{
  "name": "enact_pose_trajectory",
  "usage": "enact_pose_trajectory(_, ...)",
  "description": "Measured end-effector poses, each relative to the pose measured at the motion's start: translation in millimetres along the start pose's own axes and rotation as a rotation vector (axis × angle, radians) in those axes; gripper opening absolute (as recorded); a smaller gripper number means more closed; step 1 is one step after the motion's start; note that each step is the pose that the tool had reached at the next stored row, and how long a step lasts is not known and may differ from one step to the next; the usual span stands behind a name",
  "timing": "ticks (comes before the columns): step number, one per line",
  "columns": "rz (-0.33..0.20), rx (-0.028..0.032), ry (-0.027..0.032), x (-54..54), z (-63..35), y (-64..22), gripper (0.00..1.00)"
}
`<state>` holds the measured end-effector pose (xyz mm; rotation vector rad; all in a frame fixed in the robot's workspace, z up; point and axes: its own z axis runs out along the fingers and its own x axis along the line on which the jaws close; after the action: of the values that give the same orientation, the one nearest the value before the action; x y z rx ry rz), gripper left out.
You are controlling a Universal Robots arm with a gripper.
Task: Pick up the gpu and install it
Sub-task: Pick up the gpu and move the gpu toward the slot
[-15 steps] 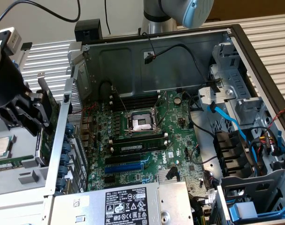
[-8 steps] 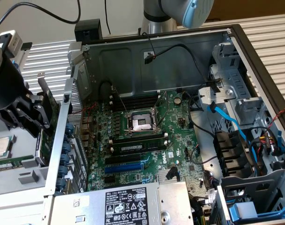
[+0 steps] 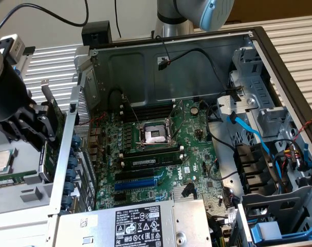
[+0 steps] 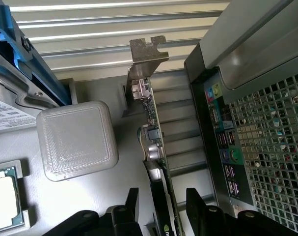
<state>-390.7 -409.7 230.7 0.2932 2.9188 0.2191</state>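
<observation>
Holding: nothing; my gripper [image 4: 163, 212] stood wide open, its jaws astride the gpu [image 4: 156, 132] with a gap showing on each side of the card.
Fingers: two black fingers [image 4: 131, 200], one on either face of the card, at the end away from its bracket.
Gpu, place: it stood on its long edge on a grey tray [image 3: 22, 206], just outside the computer case [image 3: 197, 62], at the exterior view's left, close beside the case's rear wall.
Gpu, shape: a thin, flat card, seen edge-on in the wrist view, so it read as one narrow strip.
Gpu, colour: green circuit board, with a dark block on it near my fingers.
Gpu, bracket: a silver metal bracket [image 4: 148, 53] capped the far end, with a notched tab bent over at the tip.
Gpu, edge detail: small pale connectors and parts sat along the edge just past the bracket.
Task state: the card was outside the case, apart from the large green motherboard [image 3: 197, 154].
Case rear: ports and a perforated grille [image 4: 271, 147] faced the card across a narrow gap.
Neighbours on the tray: a square grey block [image 4: 77, 140] lay beside the card, and a processor chip [image 4: 1, 201] sat past it.
</observation>
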Motion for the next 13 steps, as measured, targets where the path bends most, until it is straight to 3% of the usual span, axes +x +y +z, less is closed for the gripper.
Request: enact_pose_trajectory(13, 0.0, 0.0002, 0.0002, 0.0, 0.0, -0.1, 0.48)
